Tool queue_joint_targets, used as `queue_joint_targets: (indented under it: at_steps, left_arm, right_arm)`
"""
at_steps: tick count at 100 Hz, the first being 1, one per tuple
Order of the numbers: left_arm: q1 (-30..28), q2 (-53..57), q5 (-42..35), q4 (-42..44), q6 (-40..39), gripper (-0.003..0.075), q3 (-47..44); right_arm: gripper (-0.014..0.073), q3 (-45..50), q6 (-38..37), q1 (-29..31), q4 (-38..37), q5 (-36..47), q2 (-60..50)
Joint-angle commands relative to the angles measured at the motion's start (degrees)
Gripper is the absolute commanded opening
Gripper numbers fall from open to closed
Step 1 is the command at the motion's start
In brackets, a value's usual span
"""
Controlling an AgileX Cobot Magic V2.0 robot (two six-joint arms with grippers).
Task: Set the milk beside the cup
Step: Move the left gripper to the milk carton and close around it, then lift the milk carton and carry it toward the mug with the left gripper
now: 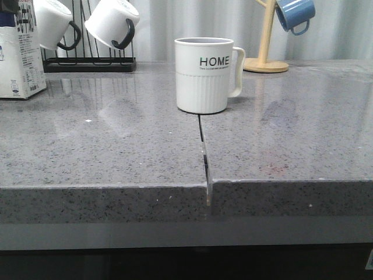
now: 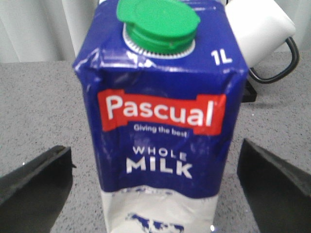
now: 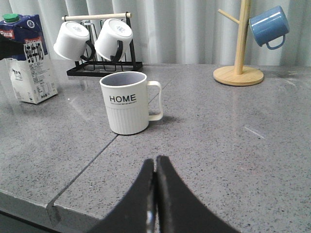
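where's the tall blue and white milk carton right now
In the front view the tall blue and white milk carton stands at the far left edge of the grey counter, beside the black mug rack, well left of the white HOME mug.

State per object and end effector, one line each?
milk: upright, green cap closed, not gripped
cup: upright, looks empty
left end effector: open around milk
right end effector: shut, empty
white mugs: hung on rack
blue mug: hung on wooden tree
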State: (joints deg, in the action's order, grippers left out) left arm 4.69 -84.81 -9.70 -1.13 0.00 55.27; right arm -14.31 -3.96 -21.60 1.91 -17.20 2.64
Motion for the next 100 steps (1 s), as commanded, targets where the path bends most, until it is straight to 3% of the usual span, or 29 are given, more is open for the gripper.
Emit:
queue_joint_targets:
  at_steps: [1,57,64,83,100]
  left_arm:
    - [0.5,0.8,-5.9,0.0,-0.7,0.0648,2.8]
    - [0.3,-8.4,-15.7,-0.5,-1.2,0.0624,7.1]
    - [0.3,-8.4,-15.7,-0.5,-1.2,0.0551,7.1]
    - [0.3,-8.4,-15.9,-0.5,-1.2,0.02,7.1]
    - [1.1,-7.3,-15.9,-0.5,-1.2,0.0171,7.1]
  right_arm:
    - [-0.0068,-1.6,0.1,0.1,0.3,4.6,0.4]
    - [-0.0068,-1.6,0.1,0.1,0.3,4.6,0.4]
    - [-0.0068,-1.6,0.1,0.1,0.3,4.6,0.4]
    - [-0.0068,-1.6,0.1,0.1,0.3,4.6,0.4]
    - [-0.0068,-1.6,0.1,0.1,0.3,4.6,0.4]
